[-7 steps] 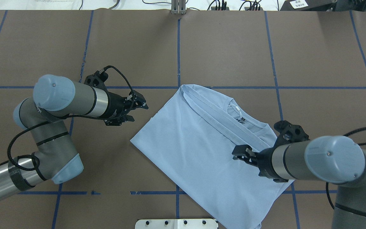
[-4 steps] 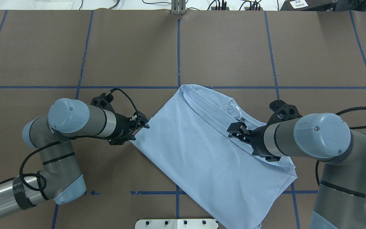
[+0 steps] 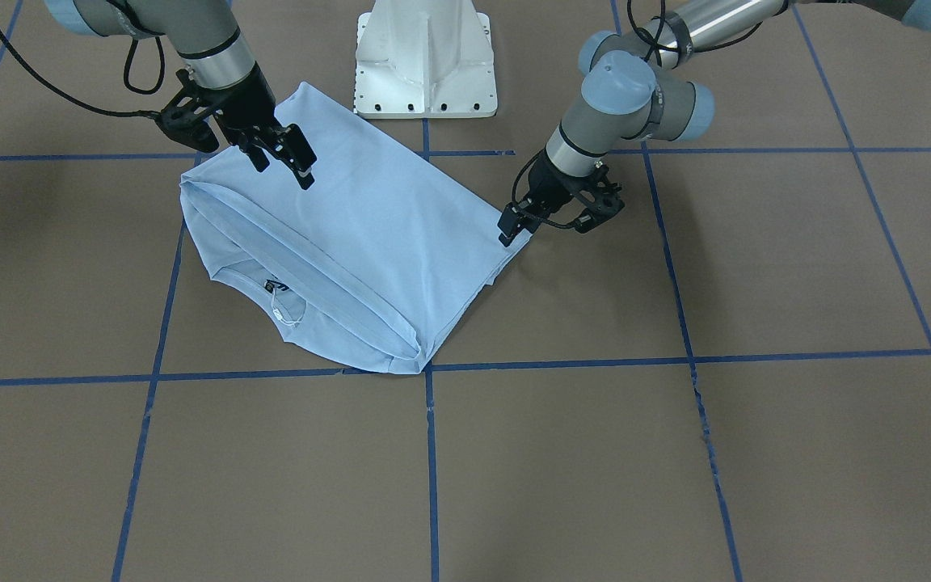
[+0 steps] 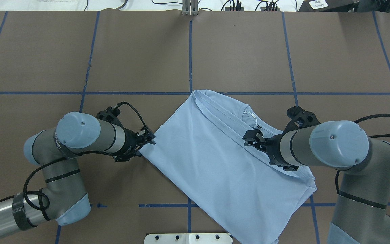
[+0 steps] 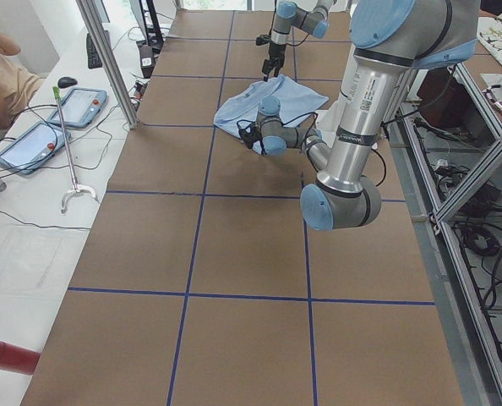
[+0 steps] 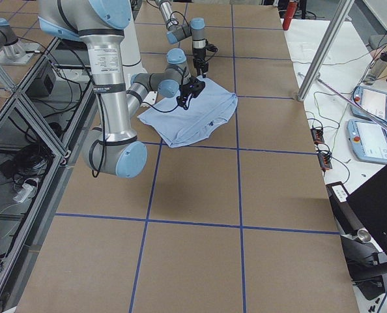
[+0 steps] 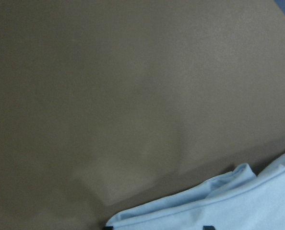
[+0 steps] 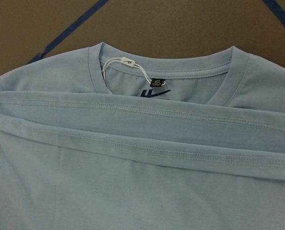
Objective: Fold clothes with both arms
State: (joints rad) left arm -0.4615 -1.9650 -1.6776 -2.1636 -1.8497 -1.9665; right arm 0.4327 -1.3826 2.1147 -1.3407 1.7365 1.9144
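You've got the light blue T-shirt (image 4: 215, 162) lying flat on the brown table (image 4: 249, 51), set diagonally just in front of the white base (image 3: 425, 56). It's partly folded. A double hemmed band runs across it just below the collar (image 8: 166, 62), w/ the dark neck label (image 8: 158, 81) and white tag string (image 8: 125, 62) showing inside the neck opening. The collar sits on the side away from the base, toward the robot's R.

R gripper (image 3: 284, 171) hangs over the shirt near that band. Its jaws stand clearly apart and it grips nothing. Its wrist cam looks straight at the collar, label and band.

L gripper (image 3: 511, 228) is down at the shirt's corner on the robot's L, low to the table, tips right at the fabric edge. The jaws are still spread, not yet pinched on cloth. The front cam shows only a dark block at the corner, and the L wrist cam is blurry: mostly table, w/ a strip of shirt edge at bottom R.

Blue tape lines (image 4: 190, 51) grid the table, and the shirt covers part of one near the base.
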